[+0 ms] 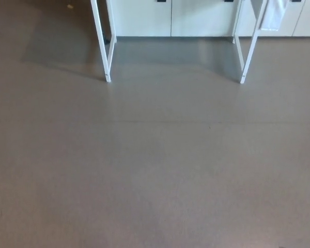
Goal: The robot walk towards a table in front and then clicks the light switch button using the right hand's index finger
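Note:
Only the white legs of the table show, at the top of the head view: the left pair [102, 41] and the right pair [249, 46]. The tabletop and the light switch lie outside the picture. Neither of my hands appears in this view.
Grey-brown floor [155, 165] stretches from me to the table legs. White cabinets [170, 18] stand behind the table along the top edge. A white cloth [273, 14] hangs by the right legs.

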`<state>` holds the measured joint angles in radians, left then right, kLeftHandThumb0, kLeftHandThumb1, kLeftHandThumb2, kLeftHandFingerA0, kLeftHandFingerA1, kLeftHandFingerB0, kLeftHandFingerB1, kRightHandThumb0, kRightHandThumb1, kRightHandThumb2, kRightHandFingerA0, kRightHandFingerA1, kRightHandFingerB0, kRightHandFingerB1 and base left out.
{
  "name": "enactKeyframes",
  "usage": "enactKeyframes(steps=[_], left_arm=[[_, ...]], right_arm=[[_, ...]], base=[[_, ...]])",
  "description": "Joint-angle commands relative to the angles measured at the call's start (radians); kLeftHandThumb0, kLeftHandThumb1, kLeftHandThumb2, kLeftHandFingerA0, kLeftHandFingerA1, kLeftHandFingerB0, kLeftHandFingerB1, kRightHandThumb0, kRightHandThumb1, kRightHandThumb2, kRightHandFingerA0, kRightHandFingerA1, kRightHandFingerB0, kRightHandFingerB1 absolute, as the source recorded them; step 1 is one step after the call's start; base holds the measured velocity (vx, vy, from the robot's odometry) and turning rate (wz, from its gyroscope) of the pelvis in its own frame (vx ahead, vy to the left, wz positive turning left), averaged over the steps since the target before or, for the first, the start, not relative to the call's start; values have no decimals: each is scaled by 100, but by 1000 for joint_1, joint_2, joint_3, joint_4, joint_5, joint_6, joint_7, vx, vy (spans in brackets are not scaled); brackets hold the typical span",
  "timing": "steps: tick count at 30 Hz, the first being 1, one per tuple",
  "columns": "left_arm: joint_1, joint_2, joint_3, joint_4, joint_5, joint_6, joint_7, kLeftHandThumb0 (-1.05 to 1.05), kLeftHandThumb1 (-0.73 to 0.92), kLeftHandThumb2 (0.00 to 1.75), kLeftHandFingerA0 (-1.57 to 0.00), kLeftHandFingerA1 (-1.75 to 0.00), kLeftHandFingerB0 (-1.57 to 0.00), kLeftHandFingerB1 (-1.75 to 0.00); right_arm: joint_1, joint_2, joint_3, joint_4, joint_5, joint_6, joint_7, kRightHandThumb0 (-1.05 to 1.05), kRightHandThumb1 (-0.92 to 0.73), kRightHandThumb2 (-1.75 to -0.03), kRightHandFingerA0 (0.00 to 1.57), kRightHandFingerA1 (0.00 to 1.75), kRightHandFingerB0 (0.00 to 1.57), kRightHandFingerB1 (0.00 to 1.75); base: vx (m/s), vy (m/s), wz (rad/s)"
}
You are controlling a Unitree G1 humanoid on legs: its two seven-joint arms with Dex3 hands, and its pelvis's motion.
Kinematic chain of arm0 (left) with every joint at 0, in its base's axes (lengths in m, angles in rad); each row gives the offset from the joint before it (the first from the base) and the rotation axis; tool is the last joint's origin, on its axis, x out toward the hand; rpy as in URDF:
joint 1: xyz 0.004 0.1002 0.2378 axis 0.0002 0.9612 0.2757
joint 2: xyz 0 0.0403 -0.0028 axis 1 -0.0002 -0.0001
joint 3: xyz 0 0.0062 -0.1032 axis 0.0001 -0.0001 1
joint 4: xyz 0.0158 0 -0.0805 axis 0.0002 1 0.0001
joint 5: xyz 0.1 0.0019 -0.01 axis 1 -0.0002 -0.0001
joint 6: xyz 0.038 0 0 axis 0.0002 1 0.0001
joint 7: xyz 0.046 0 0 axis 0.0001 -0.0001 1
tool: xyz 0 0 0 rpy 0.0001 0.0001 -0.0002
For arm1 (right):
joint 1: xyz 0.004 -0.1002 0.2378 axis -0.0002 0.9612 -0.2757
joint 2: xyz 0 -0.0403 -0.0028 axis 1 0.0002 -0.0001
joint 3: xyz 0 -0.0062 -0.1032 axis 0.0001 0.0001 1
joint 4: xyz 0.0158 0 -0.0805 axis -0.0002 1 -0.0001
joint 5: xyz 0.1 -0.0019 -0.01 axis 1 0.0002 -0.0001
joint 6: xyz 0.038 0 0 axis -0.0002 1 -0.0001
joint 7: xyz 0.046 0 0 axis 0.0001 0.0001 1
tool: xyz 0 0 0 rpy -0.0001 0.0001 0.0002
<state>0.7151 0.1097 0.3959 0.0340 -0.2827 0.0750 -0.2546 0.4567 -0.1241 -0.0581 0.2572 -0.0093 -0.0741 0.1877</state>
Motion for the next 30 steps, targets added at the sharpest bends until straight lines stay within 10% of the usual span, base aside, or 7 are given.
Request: enactKeyframes(steps=[1,22,23,24,30], left_arm=[[-3,21,-11,-12,20,9,2,-9,64,58,-42,-38,-30,-34],[-13,52,-56,7,38,-5,-12,-9,64,59,-39,-38,-26,-33],[-10,52,-59,7,42,-6,-13,-7,45,87,-28,-54,-15,-47],[-9,53,-63,10,50,-10,-9,-10,63,59,-37,-37,-27,-34],[-1,52,-71,12,57,-17,-7,-12,63,58,-41,-37,-28,-33]], right_arm=[[-7,1,-7,16,21,-31,4,-24,-45,-60,46,53,36,43],[1,-19,3,-3,11,-51,5,-23,-45,-60,47,53,36,44],[5,-20,5,-7,12,-50,6,-25,-45,-61,48,54,36,44],[7,-23,8,-7,9,-53,4,-25,-45,-61,48,54,36,44],[21,-25,15,-17,10,-51,3,-23,-45,-60,48,53,37,44]], base=[[105,291,-22],[193,24,6],[276,-136,17],[288,-95,3],[238,-6,-9]])
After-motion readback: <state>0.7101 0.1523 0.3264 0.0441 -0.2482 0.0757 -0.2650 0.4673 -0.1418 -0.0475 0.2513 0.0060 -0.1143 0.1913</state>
